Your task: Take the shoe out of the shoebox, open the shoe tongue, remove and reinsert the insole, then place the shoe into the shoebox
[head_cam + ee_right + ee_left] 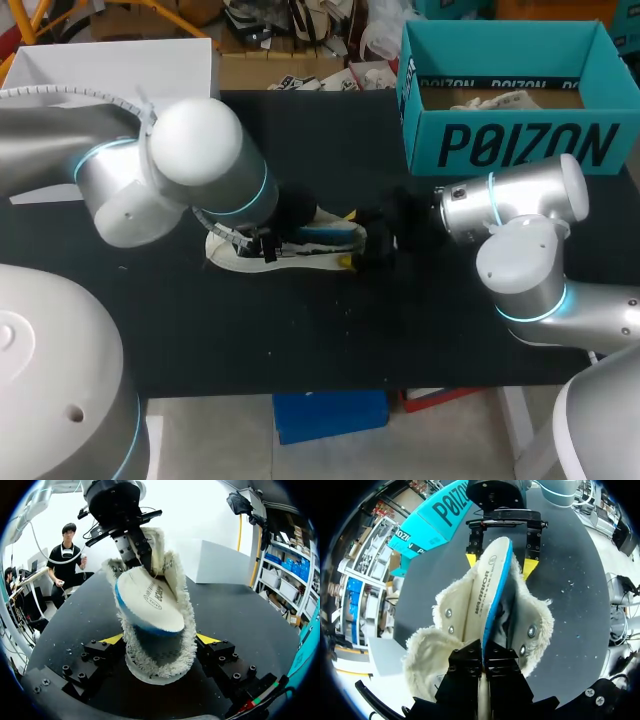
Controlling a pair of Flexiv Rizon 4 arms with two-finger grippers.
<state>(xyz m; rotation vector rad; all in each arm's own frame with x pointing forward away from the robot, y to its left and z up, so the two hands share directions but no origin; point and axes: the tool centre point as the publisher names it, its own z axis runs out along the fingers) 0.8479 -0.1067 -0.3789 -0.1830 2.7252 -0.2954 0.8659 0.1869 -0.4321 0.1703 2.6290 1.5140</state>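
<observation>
A cream shoe (232,255) with a fleecy lining stands upright in the middle of the black table (300,330). My right gripper (347,238) grips one end of it, a yellow tip on each side. The right wrist view shows the shoe (160,660) pinched between those fingers. My left gripper (482,662) is shut on the white, blue-edged insole (487,590), which sticks partly out of the shoe's opening (530,630). In the right wrist view the left gripper (142,550) pinches the insole (150,600) from above. The teal shoebox (510,145) stands open at the back right.
A white box (110,65) sits at the table's back left edge. The left arm's bulky joints (190,160) hang over the table's left half. The right arm's elbow (525,265) sits in front of the shoebox. Bare table lies in front of the shoe.
</observation>
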